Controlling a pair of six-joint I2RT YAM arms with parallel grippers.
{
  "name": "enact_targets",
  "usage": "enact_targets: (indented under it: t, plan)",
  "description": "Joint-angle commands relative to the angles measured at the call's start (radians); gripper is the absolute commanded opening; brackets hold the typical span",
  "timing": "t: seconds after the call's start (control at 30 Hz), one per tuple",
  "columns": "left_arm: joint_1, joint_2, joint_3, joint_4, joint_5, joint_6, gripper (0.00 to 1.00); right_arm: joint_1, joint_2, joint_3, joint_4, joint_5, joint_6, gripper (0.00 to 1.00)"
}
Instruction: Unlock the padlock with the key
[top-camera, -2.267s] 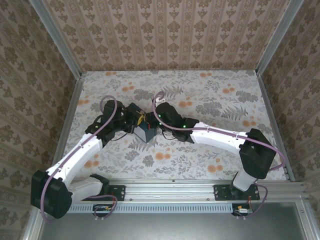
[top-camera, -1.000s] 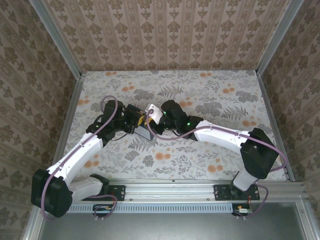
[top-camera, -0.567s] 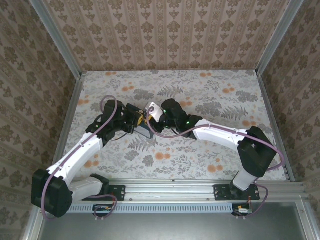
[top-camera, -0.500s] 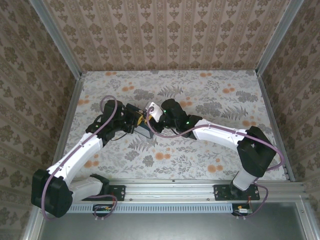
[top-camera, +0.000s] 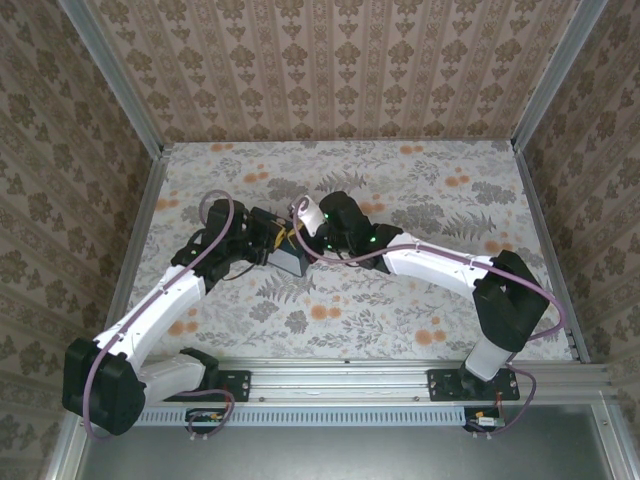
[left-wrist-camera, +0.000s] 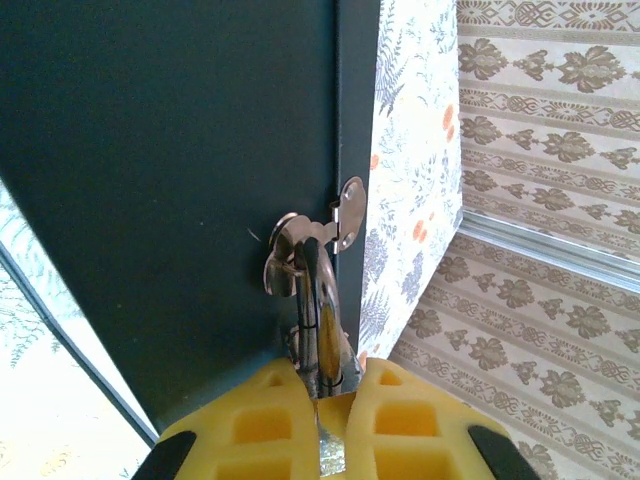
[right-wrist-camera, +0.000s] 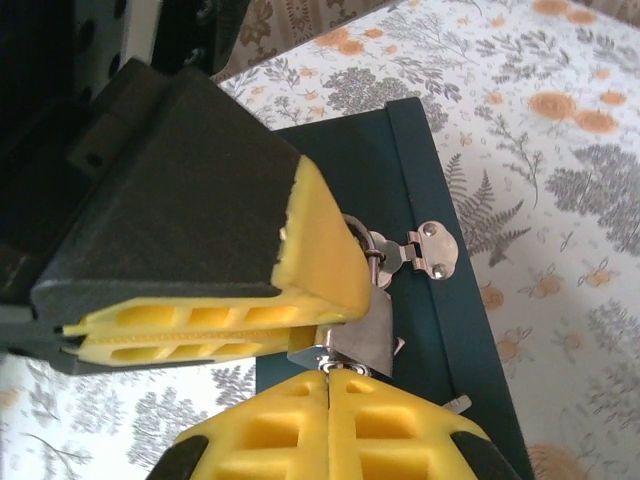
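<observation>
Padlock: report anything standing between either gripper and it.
Nothing visible does. The left gripper is clamped on the padlock at the tin's hasp; the right gripper, pinching a metal sliver, likely the key, sits right against the padlock's body.

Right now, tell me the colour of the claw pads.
Yellow pads, clearest in the right wrist view.

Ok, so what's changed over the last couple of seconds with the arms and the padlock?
The right gripper turned in place beside the padlock at the hasp. Its shut fingers hold what looks like the key up to the lock body. The left gripper stayed put, shut on the padlock. The tin sits about where it was.
</observation>
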Motion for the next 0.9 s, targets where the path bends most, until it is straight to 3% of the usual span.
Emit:
enact_targets:
  t: [0.0, 0.3, 0.37, 0.53, 0.87]
  plan:
    - [-0.011, -0.015, 0.044, 0.103, 0.073, -0.024, 0.00, -0.002, 0.005, 0.027, -0.003, -0.024, 0.162, 0.00]
    - [-0.014, -0.007, 0.065, 0.121, 0.064, -0.034, 0.00, -0.005, 0.034, 0.043, -0.008, -0.053, 0.453, 0.00]
    - [-0.012, -0.004, 0.067, 0.123, 0.065, -0.031, 0.00, -0.005, 0.037, 0.060, -0.018, -0.096, 0.413, 0.00]
    - [-0.010, -0.009, 0.056, 0.119, 0.071, -0.030, 0.00, -0.010, 0.007, 0.062, -0.083, -0.068, 0.246, 0.23]
    - [-0.006, -0.012, 0.057, 0.112, 0.071, -0.029, 0.00, -0.045, -0.049, 0.052, -0.163, -0.111, -0.060, 0.34]
